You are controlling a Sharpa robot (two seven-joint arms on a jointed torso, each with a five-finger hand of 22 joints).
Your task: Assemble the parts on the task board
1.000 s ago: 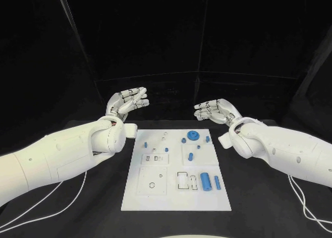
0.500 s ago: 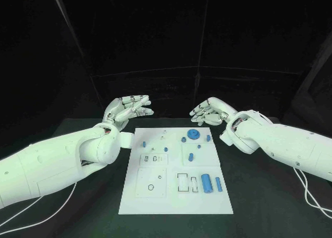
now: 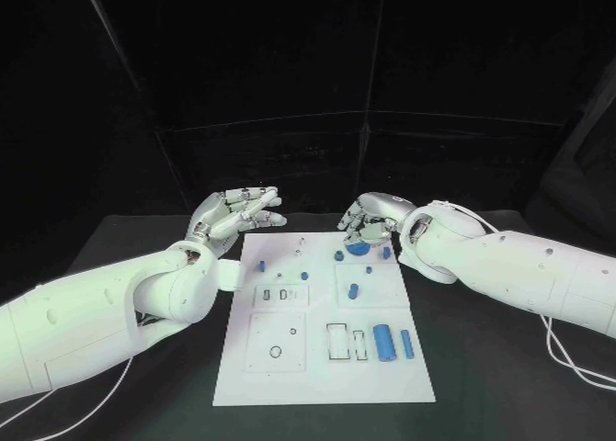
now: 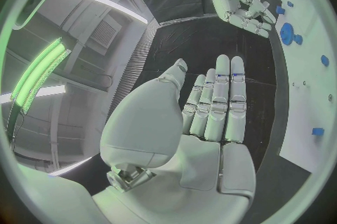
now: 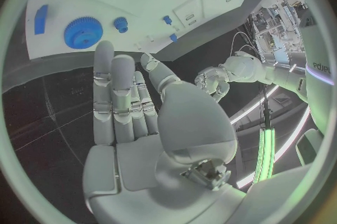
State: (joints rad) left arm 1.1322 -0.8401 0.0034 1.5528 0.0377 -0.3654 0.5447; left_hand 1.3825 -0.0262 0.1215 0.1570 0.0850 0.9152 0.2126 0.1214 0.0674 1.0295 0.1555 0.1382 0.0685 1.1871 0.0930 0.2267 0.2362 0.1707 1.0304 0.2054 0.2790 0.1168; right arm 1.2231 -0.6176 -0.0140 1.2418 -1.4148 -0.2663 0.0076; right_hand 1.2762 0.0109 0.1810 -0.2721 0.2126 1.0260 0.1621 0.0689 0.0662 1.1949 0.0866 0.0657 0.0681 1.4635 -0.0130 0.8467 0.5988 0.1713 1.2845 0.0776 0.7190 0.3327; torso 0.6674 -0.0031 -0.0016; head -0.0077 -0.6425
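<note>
The task board (image 3: 322, 367) looks like smooth matt white plastic. The small parts (image 3: 382, 339) on it are plain blue plastic with a dull finish. The table (image 3: 481, 367) is matt black. Both hands (image 3: 235, 213) (image 3: 370, 219) look mostly like white plastic, and the arms' (image 3: 109, 312) white shells are glossy.

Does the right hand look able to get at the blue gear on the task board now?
Probably yes: the right hand hovers slightly open above the blue gear, holding nothing, and nothing lies between them on the task board.
</note>
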